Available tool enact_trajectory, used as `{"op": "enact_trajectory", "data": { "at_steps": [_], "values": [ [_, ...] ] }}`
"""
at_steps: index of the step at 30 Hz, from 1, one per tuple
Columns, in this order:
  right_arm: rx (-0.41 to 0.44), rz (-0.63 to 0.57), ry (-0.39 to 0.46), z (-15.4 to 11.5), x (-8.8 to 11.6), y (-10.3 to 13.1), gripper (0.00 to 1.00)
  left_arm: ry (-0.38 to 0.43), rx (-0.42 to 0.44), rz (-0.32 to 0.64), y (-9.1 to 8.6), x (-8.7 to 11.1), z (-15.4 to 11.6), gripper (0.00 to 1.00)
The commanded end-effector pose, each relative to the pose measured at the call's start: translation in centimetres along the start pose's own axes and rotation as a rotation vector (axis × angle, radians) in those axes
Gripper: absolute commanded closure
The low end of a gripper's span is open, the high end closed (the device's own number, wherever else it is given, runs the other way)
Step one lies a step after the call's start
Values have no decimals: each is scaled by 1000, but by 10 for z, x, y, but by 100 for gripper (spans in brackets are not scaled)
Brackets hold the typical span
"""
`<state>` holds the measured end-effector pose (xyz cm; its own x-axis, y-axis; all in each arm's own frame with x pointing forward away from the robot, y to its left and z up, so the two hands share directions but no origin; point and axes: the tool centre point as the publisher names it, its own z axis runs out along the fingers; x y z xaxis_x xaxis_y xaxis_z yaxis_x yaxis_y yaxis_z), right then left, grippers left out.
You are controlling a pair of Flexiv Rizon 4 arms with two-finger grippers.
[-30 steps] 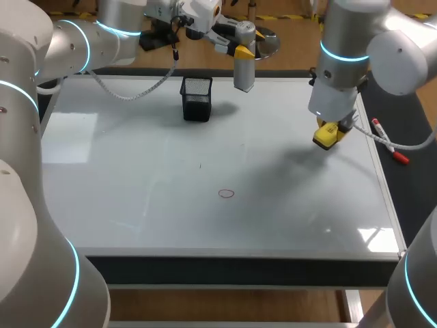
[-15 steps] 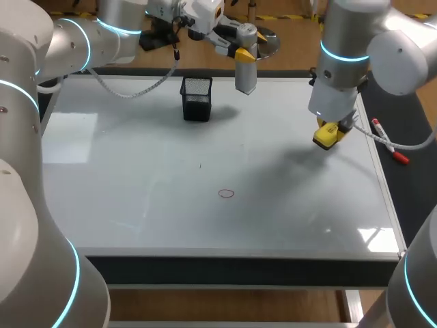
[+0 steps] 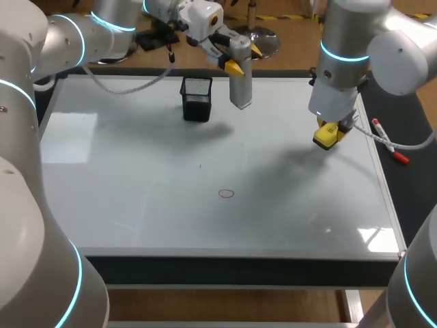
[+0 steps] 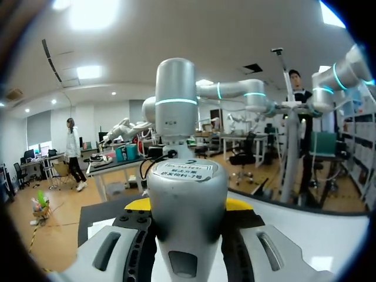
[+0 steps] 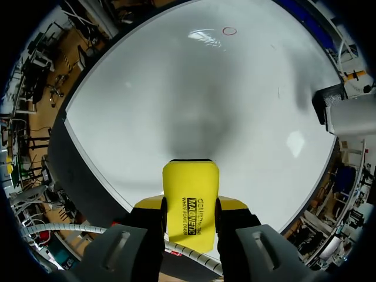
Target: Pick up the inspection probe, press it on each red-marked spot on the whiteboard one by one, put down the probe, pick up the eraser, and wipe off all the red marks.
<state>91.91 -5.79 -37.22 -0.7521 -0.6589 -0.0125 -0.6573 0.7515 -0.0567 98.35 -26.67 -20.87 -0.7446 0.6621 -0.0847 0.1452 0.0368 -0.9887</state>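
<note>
Probe (image 3: 240,85) and eraser (image 3: 326,134), one each; one red mark (image 3: 226,193)

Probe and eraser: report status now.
Left pincer shut on probe, upright beside mesh cup. Right pincer shut on eraser, over whiteboard. Red ring unwiped. Nothing between eraser and ring.

Left arm (image 3: 75,37) comes in from the far-left corner and extends past the middle; left gripper (image 3: 243,59) clamped from both sides on the inspection probe (image 3: 240,87) — probe hangs upright; right arm (image 3: 355,48) near-vertical on the right, wrist facing down; right gripper (image 3: 328,131) pinching the yellow eraser (image 5: 189,188) — fingers on its two sides.
</note>
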Motion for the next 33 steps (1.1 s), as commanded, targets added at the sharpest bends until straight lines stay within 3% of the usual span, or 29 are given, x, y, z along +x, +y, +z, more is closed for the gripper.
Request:
{"op": "enact_trajectory", "data": {
  "at_steps": [1, 20, 26, 33],
  "values": [
    [2, -1, 1, 0, 0, 0, 100, -87, -41, 13, -16, 34, 18, 100],
    [2, -1, 1, 0, 0, 0, 100, -76, -74, 26, -25, 136, 66, 100],
    [2, -1, 1, 0, 0, 0, 100, -64, -67, 41, -22, 159, 83, 100],
    [2, -1, 1, 0, 0, 0, 100, -27, -61, 57, -14, 173, 99, 100]
  ]
}}
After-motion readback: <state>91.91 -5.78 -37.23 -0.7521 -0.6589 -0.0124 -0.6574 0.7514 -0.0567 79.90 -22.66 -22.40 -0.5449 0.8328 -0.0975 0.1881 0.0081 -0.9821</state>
